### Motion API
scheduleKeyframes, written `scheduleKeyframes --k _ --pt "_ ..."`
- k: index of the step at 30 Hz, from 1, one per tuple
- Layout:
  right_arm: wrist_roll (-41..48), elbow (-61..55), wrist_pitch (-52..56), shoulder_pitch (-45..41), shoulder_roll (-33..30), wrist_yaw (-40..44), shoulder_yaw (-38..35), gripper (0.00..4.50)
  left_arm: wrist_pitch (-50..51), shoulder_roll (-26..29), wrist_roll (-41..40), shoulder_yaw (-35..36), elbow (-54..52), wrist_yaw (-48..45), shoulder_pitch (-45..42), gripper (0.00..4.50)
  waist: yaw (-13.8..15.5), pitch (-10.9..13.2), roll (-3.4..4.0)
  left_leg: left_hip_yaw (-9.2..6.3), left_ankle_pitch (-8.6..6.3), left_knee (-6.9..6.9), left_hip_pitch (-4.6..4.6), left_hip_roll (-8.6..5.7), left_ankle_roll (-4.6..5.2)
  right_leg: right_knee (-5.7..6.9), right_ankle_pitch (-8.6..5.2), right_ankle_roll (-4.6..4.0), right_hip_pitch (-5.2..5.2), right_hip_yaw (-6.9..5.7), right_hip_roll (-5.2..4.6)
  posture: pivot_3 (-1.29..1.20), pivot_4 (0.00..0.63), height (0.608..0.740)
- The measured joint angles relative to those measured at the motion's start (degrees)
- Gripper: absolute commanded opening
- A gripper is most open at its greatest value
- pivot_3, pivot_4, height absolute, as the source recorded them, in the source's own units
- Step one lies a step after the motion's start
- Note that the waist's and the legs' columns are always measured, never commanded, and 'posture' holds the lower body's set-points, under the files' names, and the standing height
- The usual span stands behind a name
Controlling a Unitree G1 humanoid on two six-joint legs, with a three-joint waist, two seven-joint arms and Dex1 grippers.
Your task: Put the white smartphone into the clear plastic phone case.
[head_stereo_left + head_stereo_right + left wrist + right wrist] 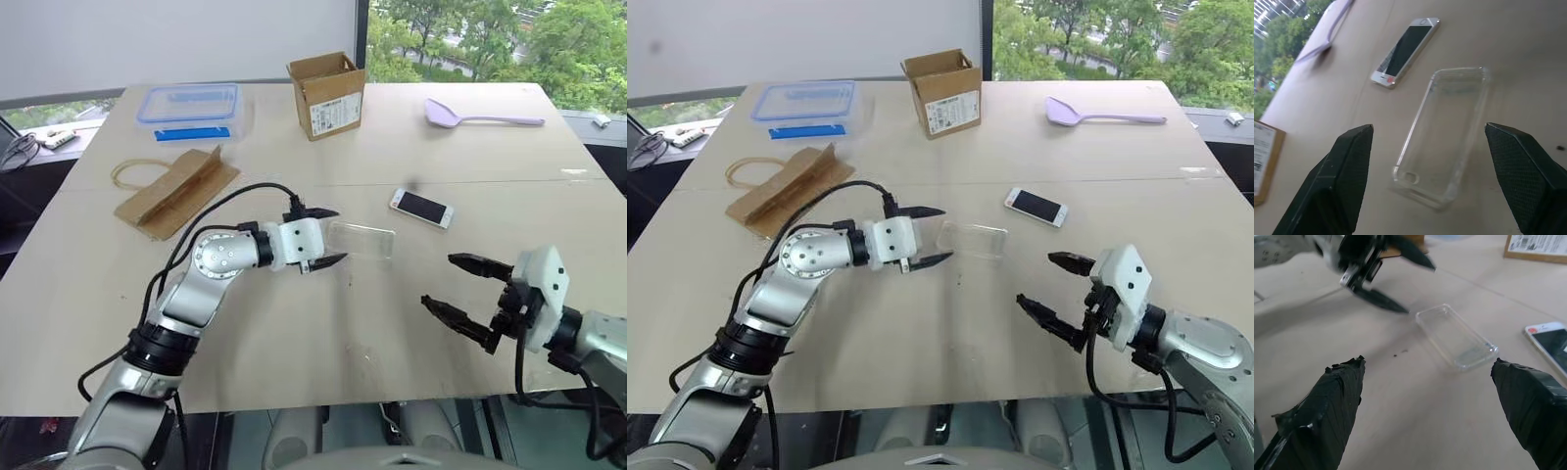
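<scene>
The white smartphone (pixel 421 207) is lying flat and screen-up on the tan table (pixel 323 333), out in the middle, touched by nothing. Just beside it, toward the robot's left, the clear plastic phone case (pixel 361 240) is resting open side up, empty, a narrow strip of bare table separating the two.

The left gripper (pixel 327 238) is hovering level at the near end of the case, its black fingers (pixel 1347 171) spread wide on either side of the shell's short edge and gripping nothing; the tips are clear of the table. The right gripper (pixel 460 287) is hanging off to the robot's right, well apart from both phone and case, jaws fully spread and empty.

Farther back, a blue-rimmed clear food box (pixel 188 106), an open cardboard box (pixel 327 94), a lilac spatula (pixel 480 117) and a flattened brown paper bag (pixel 176 191) are sitting idle.

Judging by this, the work is at its opening step: the left arm seems to be lining up to steady or pick up the case, the phone not yet handled. Next, those fingers need to close squarely on the thin shell without skidding it, while the right reaches across for the phone.
</scene>
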Motion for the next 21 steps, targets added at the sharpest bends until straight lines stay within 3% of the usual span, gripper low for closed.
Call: scheduleKeyframes --k 12,21 --pt "-3.1 0.4 -0.6 -4.4 3.1 -3.7 4.8 4.5 4.5 0.5 -5.1 2.9 -6.8 -2.5 1.9 3.74 0.0 0.0 0.0 0.01 0.0 -0.01 0.0 0.02 0.0 -0.02 -0.16 -0.19 -0.02 0.01 0.01 0.0 0.15 0.74" --pt "-9.3 6.7 -0.9 -11.6 5.5 -5.3 10.5 4.5 18.2 1.8 -18.7 9.8 -12.1 -4.9 8.4 3.74 -0.5 0.0 -0.01 0.05 0.0 -0.04 -0.01 0.07 0.0 -0.07 -0.15 -0.19 -0.05 0.06 0.01 0.0 0.15 0.74"
